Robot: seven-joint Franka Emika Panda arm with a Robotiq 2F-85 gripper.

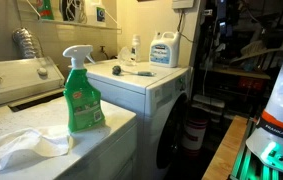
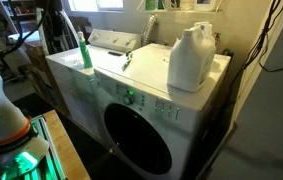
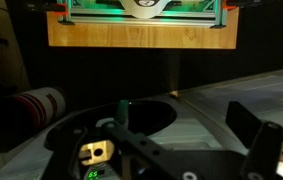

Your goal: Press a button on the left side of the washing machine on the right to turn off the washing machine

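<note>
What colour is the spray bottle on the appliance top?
The spray bottle is green with a white trigger, clearest in an exterior view.

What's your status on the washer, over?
Gripper open, empty, away from target. Washer on, panel light green. Jug on top, clear of panel.
</note>
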